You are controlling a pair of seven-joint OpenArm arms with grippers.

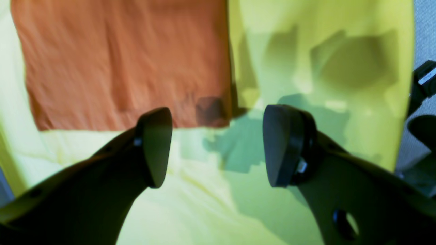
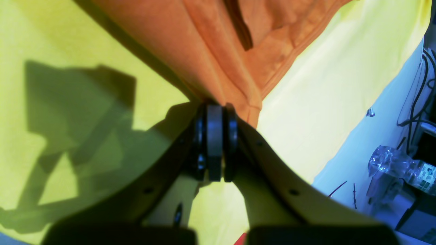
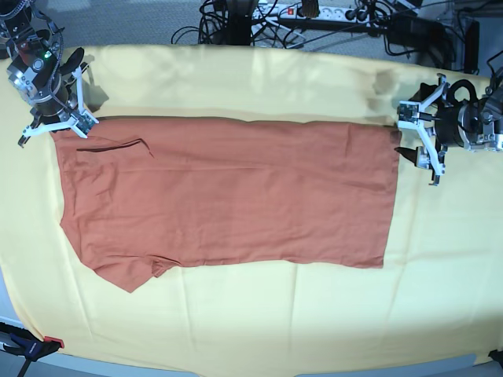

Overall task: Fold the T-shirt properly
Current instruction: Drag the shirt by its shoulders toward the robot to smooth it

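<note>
Two arms work over a pale yellow cloth (image 3: pixel 259 330) that covers the table, seen from the base view. At that view's far left, the right gripper (image 3: pixel 53 122) sits at the upper left corner of the T-shirt (image 3: pixel 236 200). Its wrist camera shows the two pads pressed together with a bunched fold of the orange fabric (image 2: pixel 218 68) pinched between their tips, so this claw is clamped on the shirt's edge. From there the fabric rises away in creases, and a dark slit-like fold shows near the top of that view.

Moving right, the T-shirt lies spread across the middle of the yellow cloth, rust-orange and mostly flat, its long side running left to right. One sleeve juts out at the lower left corner, and a short dark crease marks the upper left area near the clamped corner. The right-hand edge is straight and runs top to bottom.

Further right, just beyond that straight edge near the shirt's upper right corner, hangs the left gripper (image 3: pixel 423 145). Its wrist view shows the left gripper (image 1: pixel 218 148) with jaws spread wide and nothing between them; the T-shirt (image 1: pixel 119 61) corner lies just ahead of the fingertips, apart from them, with yellow cloth (image 1: pixel 204 204) below.

Cables (image 3: pixel 314 16) run along the table's far edge.
</note>
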